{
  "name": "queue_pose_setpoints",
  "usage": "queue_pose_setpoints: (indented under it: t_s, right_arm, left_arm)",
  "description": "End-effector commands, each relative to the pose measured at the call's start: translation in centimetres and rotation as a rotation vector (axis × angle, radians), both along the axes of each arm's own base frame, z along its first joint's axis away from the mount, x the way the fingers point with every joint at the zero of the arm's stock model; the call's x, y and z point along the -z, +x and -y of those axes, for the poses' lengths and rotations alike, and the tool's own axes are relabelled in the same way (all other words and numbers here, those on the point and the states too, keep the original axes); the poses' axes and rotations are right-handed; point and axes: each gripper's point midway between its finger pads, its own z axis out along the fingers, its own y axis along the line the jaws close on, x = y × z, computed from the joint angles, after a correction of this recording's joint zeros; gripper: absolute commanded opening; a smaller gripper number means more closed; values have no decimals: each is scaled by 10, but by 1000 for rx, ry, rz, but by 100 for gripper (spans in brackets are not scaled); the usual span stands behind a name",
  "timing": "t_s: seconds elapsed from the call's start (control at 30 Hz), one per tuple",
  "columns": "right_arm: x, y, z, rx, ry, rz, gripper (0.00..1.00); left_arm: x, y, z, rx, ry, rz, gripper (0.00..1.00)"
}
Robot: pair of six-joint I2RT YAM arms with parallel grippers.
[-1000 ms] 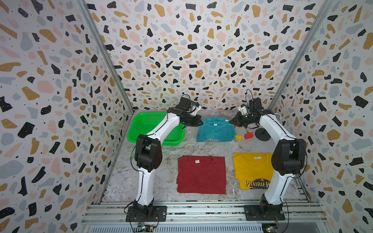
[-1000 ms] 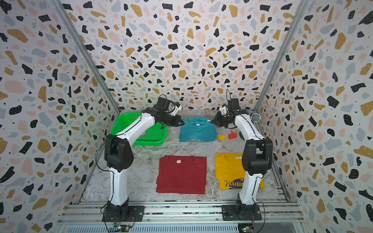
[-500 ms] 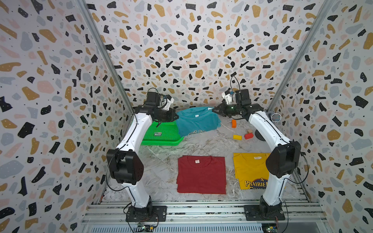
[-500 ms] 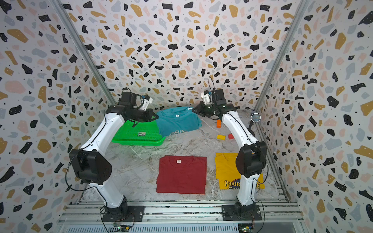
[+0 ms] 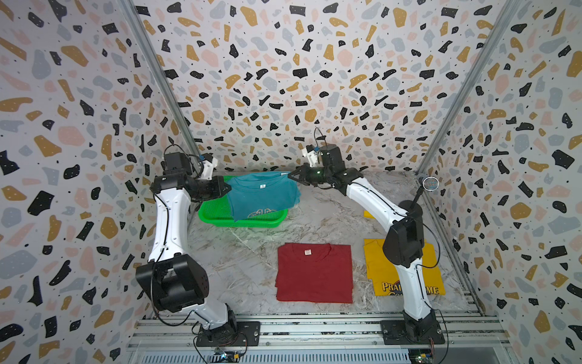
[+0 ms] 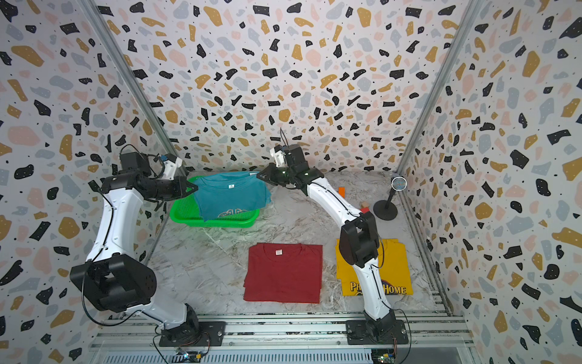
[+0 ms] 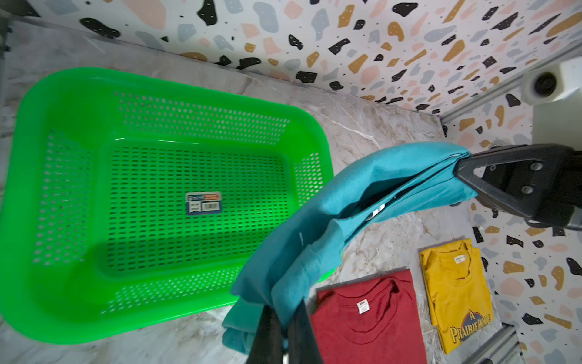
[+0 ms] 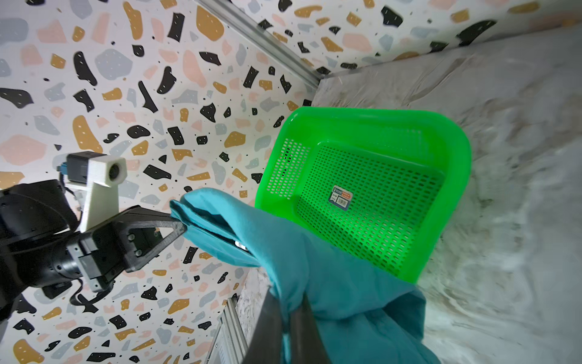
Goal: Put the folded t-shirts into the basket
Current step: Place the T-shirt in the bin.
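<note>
1. The teal t-shirt (image 5: 261, 198) is off the worktop (image 5: 248, 261), slung between both grippers above the green basket (image 5: 252, 224). Its printed lower edge sags over the basket's near wall.
2. The left gripper (image 5: 227, 189) is clamped on one top corner of the shirt. The right gripper (image 5: 291, 176) is pinched tight on the opposite corner.
3. The basket sits at the back left of the worktop, near the wall corner. The left wrist view shows a small label (image 7: 204, 203) on its mesh floor.
4. The dark red t-shirt (image 5: 315, 272) lies folded flat at front centre. The yellow t-shirt (image 5: 374, 268) lies just beside it, apart from it.
5. The right arm (image 5: 378, 201) crosses over the yellow shirt and hides part of its print.
6. Near the right wall are an orange block (image 6: 341, 191), a red block (image 6: 365, 208) and a black stand (image 6: 385, 210). A yellow block (image 5: 367, 214) peeks out from behind the arm.
</note>
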Motion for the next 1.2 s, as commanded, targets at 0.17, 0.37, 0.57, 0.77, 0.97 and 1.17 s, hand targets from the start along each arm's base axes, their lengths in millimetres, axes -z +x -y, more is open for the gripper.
queue_pose_setpoints:
  t_s: [0.17,0.37,0.57,0.77,0.97,1.17]
  right_arm:
    - [-3,6,-51,24,62,74,0]
    - [27,6,-70,26,35,57,0]
    - [35,-2,-74,6,-4,66,0]
    - [13,-19,-81,-21,13,91,0]
    - [-22,-33,-77,-33,27,145,0]
    - [-38,-40,-72,-36,29,164,0]
  left_arm:
    - [31,8,-41,35,109,-18,0]
    - [64,30,-63,33,141,-77,0]
    - [73,44,-78,49,166,-69,0]
    - [54,54,-81,88,198,-1,0]
    - [36,54,-78,137,195,31,0]
    - [32,52,-80,150,208,52,0]
